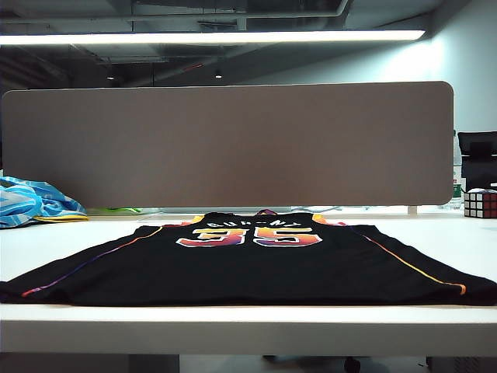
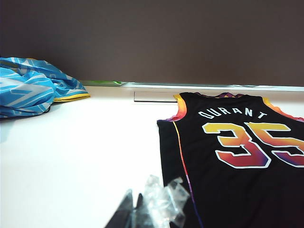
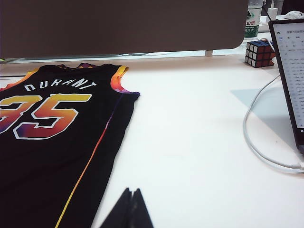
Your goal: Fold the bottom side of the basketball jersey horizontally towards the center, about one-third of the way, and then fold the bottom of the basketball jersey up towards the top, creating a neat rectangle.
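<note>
Our left gripper (image 2: 137, 209) has its jaws pressed shut on nothing, with clear crinkly plastic on its fingers, and it hangs over the bare white table (image 2: 85, 156) just beside the shirt's side edge. Our right gripper (image 3: 131, 209) is pinched shut and empty too, by the other side edge. The big black basketball jersey (image 1: 256, 268) with the orange-pink 35 lies flat and spread out, its bottom edge at the table's near edge. Only the left wrist view and the far camera show the crumpled blue-and-white cloth (image 2: 33, 85). Only the right wrist view shows the white cable (image 3: 256, 142) and the laptop screen (image 3: 292, 71); the colourful puzzle cube (image 3: 259, 53) also shows in the far camera.
</note>
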`<state>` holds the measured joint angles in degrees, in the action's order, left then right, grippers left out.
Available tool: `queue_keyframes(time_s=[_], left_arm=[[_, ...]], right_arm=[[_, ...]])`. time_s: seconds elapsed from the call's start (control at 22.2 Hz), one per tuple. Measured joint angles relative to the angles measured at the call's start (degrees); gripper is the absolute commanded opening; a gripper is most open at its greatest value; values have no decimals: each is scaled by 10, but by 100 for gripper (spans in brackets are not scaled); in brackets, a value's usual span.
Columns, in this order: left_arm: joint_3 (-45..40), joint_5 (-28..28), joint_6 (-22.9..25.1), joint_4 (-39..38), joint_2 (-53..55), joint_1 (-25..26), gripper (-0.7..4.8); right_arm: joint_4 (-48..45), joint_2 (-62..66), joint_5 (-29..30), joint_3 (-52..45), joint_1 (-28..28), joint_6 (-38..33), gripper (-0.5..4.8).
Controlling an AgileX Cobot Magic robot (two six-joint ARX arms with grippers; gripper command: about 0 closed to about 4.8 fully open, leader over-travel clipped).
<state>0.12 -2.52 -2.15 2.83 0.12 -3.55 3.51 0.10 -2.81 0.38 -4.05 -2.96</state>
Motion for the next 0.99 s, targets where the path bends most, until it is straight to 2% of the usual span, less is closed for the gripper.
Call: queue_keyframes(time_s=[0.5, 0.54, 0.59, 0.63, 0.72, 0.9, 0.99], left_arm=[[0, -9, -11, 3, 0, 0, -5], [0, -17, -29, 5, 0, 0, -6], [1, -21, -75, 6, 0, 0, -5], [10, -10, -179, -7, 3, 0, -5], [18, 10, -255, -30, 21, 5, -5], [55, -10, -280, -51, 101, 5, -5], [112, -14, -276, -40, 199, 5, -5]], right_arm=[[0, 0, 1, 0, 0, -6, -1], [0, 0, 12, 0, 0, -30, -2], [-2, 0, 28, 0, 0, -54, -2], [-24, 0, 77, 0, -1, -83, -2], [-66, 5, 105, 2, -3, -109, -2], [-64, 35, 103, 44, -3, -118, -3], [-70, 105, 93, 90, -3, -118, -3]])
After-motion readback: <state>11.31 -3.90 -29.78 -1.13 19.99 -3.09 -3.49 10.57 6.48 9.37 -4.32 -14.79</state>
